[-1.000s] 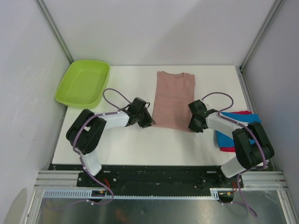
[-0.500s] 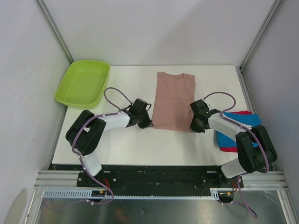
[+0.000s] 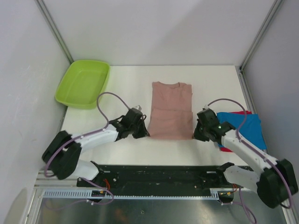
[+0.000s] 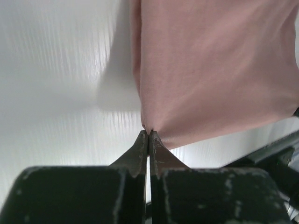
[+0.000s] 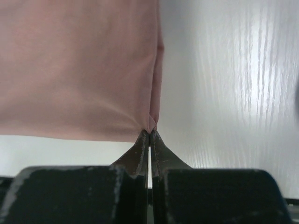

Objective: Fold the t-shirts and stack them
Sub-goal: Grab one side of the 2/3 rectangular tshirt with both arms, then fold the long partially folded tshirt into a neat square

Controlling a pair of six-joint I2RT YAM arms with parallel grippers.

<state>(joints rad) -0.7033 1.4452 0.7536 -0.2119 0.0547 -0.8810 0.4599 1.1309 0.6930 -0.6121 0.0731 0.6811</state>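
Observation:
The dusty pink t-shirt (image 3: 171, 109) lies back-up in the middle of the white table, sides folded in to a long rectangle; its print is hidden. My left gripper (image 3: 145, 134) is shut on its near left corner, which shows in the left wrist view (image 4: 205, 70). My right gripper (image 3: 195, 136) is shut on its near right corner, which shows in the right wrist view (image 5: 79, 65). Both corners sit pinched at the fingertips (image 4: 148, 133) (image 5: 149, 132). The folded blue t-shirt (image 3: 243, 128) lies on the red one (image 3: 239, 113) at the right, behind my right arm.
A lime-green plastic tub (image 3: 83, 83) stands at the far left corner of the table (image 3: 126, 79). White walls close in the back and both sides. A black rail runs along the table's near edge below the shirt's hem.
Both grippers have pulled towards the near edge with the pink shirt's near corners. The whole shirt has slid nearer and its hem is now held up off the table, still well short of the front edge.

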